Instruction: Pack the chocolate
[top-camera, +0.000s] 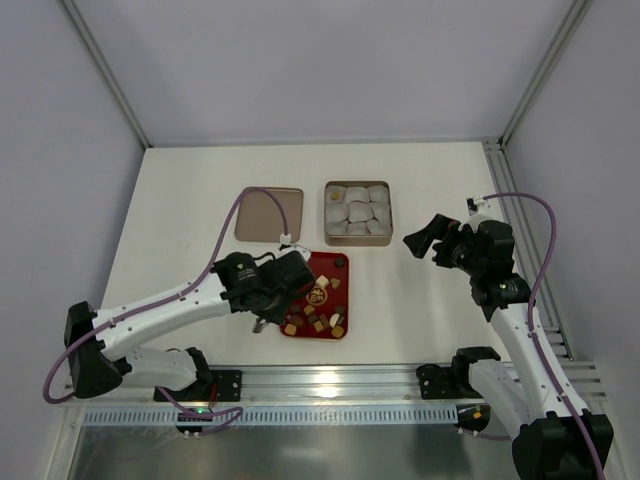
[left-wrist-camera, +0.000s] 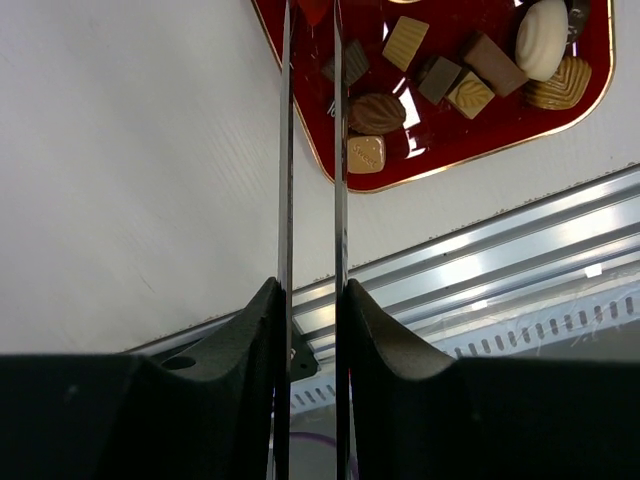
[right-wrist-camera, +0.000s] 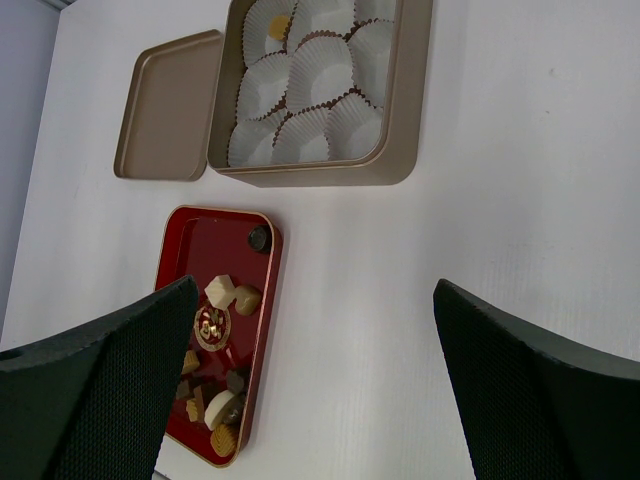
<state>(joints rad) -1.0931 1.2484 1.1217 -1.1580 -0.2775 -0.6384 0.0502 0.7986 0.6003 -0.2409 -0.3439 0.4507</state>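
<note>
Grippers: left gripper (top-camera: 286, 305) (left-wrist-camera: 311, 20) poised at the near-left edge of the tray (top-camera: 331, 264) (left-wrist-camera: 500, 125) (right-wrist-camera: 214, 236). Its thin fingers (left-wrist-camera: 286, 150) are drawn close, with a narrow slit between. The tips run off the wrist view, so it cannot be told whether they pinch anything. Right gripper (top-camera: 424, 240) (right-wrist-camera: 315, 284) has its jaws spread wide and holds nothing, raised over bare table (top-camera: 200, 180) to the right of the tin (top-camera: 357, 241) (right-wrist-camera: 310, 176).

Chocolate (top-camera: 318, 315) (left-wrist-camera: 420, 70) (right-wrist-camera: 215, 360): loose pieces in dark brown, tan and cream, lying in the red tray, most in its near half and one dark round piece at the far corner.

Tin: square, gold, open, just beyond the tray, filled with white paper cups (top-camera: 355, 210) (right-wrist-camera: 310, 80). One far cup shows a yellowish patch that cannot be made out.

Lid (top-camera: 268, 215) (right-wrist-camera: 165, 105): flat on the table, just left of the tin.

Rail (top-camera: 330, 380) (left-wrist-camera: 500, 260): aluminium, along the near table edge, close to the tray.
</note>
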